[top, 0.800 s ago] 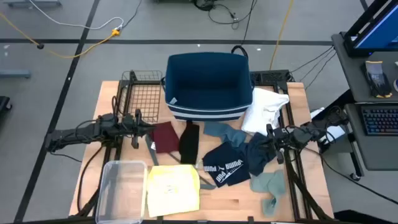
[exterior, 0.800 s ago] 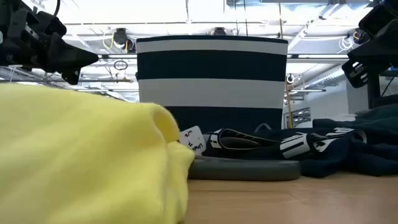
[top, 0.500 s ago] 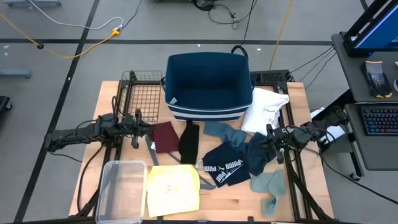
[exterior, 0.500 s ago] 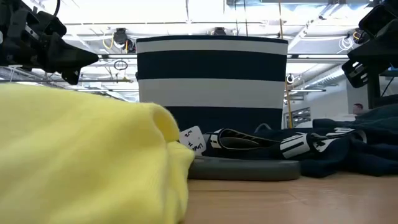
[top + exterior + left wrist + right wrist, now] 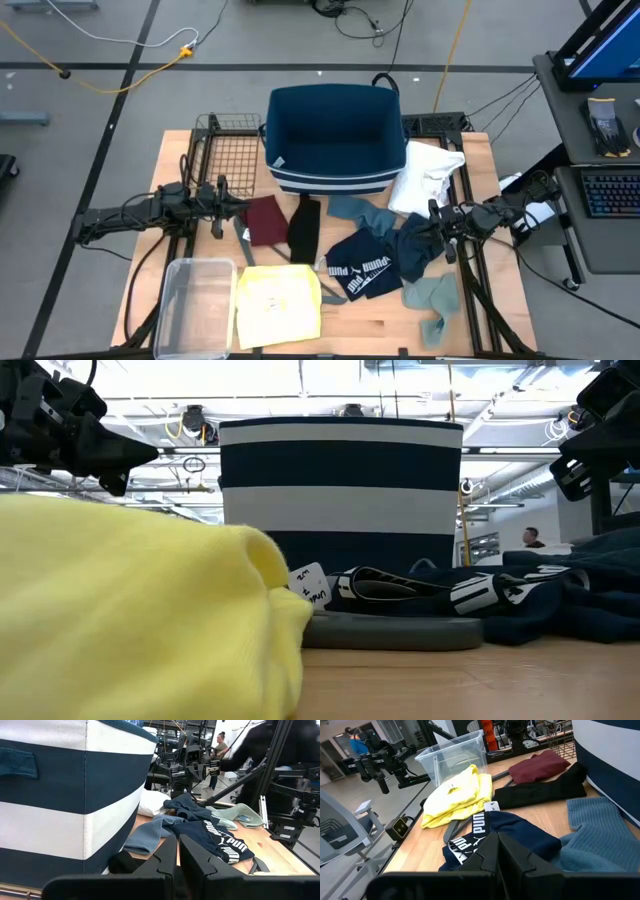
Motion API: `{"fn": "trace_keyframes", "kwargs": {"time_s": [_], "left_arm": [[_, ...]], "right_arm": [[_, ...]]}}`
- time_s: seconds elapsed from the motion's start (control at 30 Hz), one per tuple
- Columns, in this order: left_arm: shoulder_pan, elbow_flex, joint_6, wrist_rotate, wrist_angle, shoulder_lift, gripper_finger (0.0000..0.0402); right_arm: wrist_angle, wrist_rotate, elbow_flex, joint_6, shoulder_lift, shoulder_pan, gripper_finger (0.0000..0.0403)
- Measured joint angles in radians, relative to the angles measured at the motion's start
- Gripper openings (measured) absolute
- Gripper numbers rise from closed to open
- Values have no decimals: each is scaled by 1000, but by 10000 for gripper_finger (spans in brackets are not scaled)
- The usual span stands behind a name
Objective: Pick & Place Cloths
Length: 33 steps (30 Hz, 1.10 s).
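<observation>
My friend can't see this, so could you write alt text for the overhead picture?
An empty navy basket stands at the back of a wooden table, with yellow, maroon, black, navy and white cloths scattered before it. Two dark arms wait at either side.

Soft cloths (image 5: 365,265) on matt wooden table (image 5: 380,330), clear plastic tub (image 5: 195,305).

Floor (image 5: 120,40) is plain grey concrete with dark lines running across it, and there's a white cable (image 5: 90,35) and a yellow cable (image 5: 130,75) snaking over it behind the wooden table (image 5: 400,325). Off to one side sits a desk (image 5: 600,200) with a keyboard (image 5: 610,195) and a blue screen (image 5: 610,35). From table level you get a big open workshop with bright ceiling lights (image 5: 300,380), and a person (image 5: 531,538) standing far back.
</observation>
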Motion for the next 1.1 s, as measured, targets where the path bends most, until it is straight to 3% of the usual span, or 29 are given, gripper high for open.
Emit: {"fn": "trace_keyframes", "kwargs": {"time_s": [0.77,1.1], "left_arm": [[0,0,0,0,0,0,21],[0,0,0,0,0,0,21]], "right_arm": [[0,1,0,-3,0,0,4],[23,55,0,-276,6,-1,4]]}}
